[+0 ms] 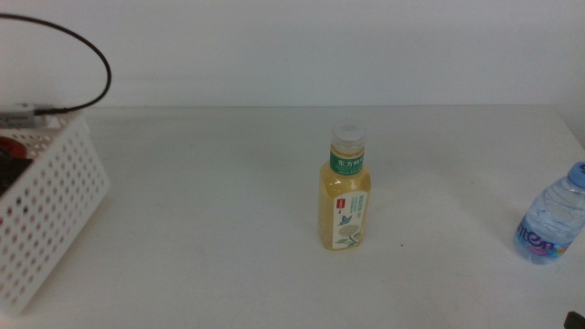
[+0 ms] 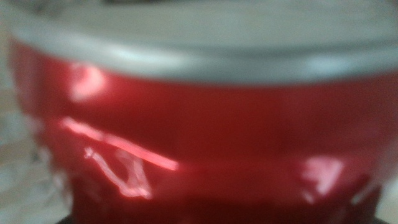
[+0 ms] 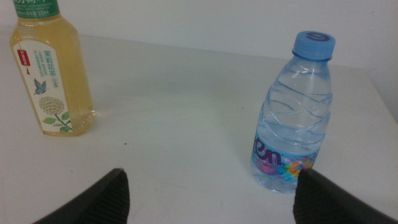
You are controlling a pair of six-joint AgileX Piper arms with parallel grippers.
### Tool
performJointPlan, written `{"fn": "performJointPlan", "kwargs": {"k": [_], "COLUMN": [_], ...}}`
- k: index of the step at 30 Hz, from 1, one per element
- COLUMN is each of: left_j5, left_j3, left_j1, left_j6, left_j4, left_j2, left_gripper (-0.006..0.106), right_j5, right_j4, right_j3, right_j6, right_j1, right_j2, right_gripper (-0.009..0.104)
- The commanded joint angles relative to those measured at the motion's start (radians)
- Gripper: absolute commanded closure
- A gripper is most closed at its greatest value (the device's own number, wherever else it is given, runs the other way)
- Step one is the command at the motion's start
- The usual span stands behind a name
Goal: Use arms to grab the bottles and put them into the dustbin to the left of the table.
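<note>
The table (image 1: 228,219) is a plain white, matte surface that meets a white wall. Near its middle stands the tea bottle (image 1: 345,194), upright — a smooth clear plastic body with rounded shoulders, yellowish liquid inside, a ribbed white cap and a green label around the neck. Well apart from it, at the right edge of the table, stands the water bottle (image 1: 552,227), also upright, small and transparent, with wavy ridges in its wall, a blue cap and a coloured band low on the body. At the left edge is the dustbin (image 1: 57,206), a white rectangular plastic basket whose walls are pierced by rows of round holes; something red and dark shows inside it, and a black cable (image 1: 87,55) curves above. The left wrist view is filled by the soda can (image 2: 199,143), glossy red metal with a grey rim, blurred and very close; the left gripper clamps it. The right gripper (image 3: 211,196) is well above the table with its dark jaws wide apart, the water bottle just beside one jaw.
</note>
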Motion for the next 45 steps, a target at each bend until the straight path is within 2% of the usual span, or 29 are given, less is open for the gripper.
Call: {"fn": "performJointPlan", "kwargs": {"k": [1,12,17,18,19,20,22,23,30,37,45], "left_j5": [0.004,0.016,0.032,0.032,0.033,0.037,0.049,0.057,0.092,0.090,0.095], "left_j3": [-0.022,-0.022,-0.022,-0.022,-0.022,-0.022,-0.024,-0.024,-0.031,-0.034,-0.049], "left_j1": [-0.002,-0.003,-0.003,-0.003,-0.003,-0.003,-0.003,-0.003,-0.035,-0.094,-0.133], "left_j6": [-0.016,-0.042,-0.042,-0.042,-0.043,-0.043,-0.043,-0.044,-0.108,-0.172,-0.258], "left_j4": [-0.031,-0.082,-0.082,-0.082,-0.079,-0.073,-0.072,-0.076,-0.030,-0.023,0.100], "left_j2": [-0.048,-0.053,-0.053,-0.053,-0.053,-0.055,-0.056,-0.056,-0.067,-0.148,-0.277], "left_gripper": [0.103,0.100,0.089,0.085,0.051,0.028,0.012,0.010,0.010,0.010,0.010], "right_j5": [-0.080,-0.080,-0.080,-0.080,-0.080,-0.080,-0.080,-0.080,-0.080,-0.080,-0.080], "right_j4": [-0.004,-0.004,-0.004,-0.004,-0.004,-0.004,-0.004,-0.004,-0.004,-0.004,-0.004], "right_j3": [-0.028,-0.028,-0.028,-0.028,-0.028,-0.028,-0.028,-0.028,-0.028,-0.028,-0.028], "right_j6": [-0.005,-0.005,-0.005,-0.005,-0.005,-0.005,-0.005,-0.005,-0.005,-0.005,-0.005], "right_j1": [-0.007,-0.007,-0.007,-0.007,-0.007,-0.007,-0.007,-0.007,-0.007,-0.007,-0.007], "right_j2": [-0.027,-0.027,-0.027,-0.027,-0.027,-0.027,-0.027,-0.027,-0.027,-0.027,-0.027], "right_gripper": [0.025,0.025,0.025,0.025,0.025,0.025,0.025,0.025,0.025,0.025,0.025]}}
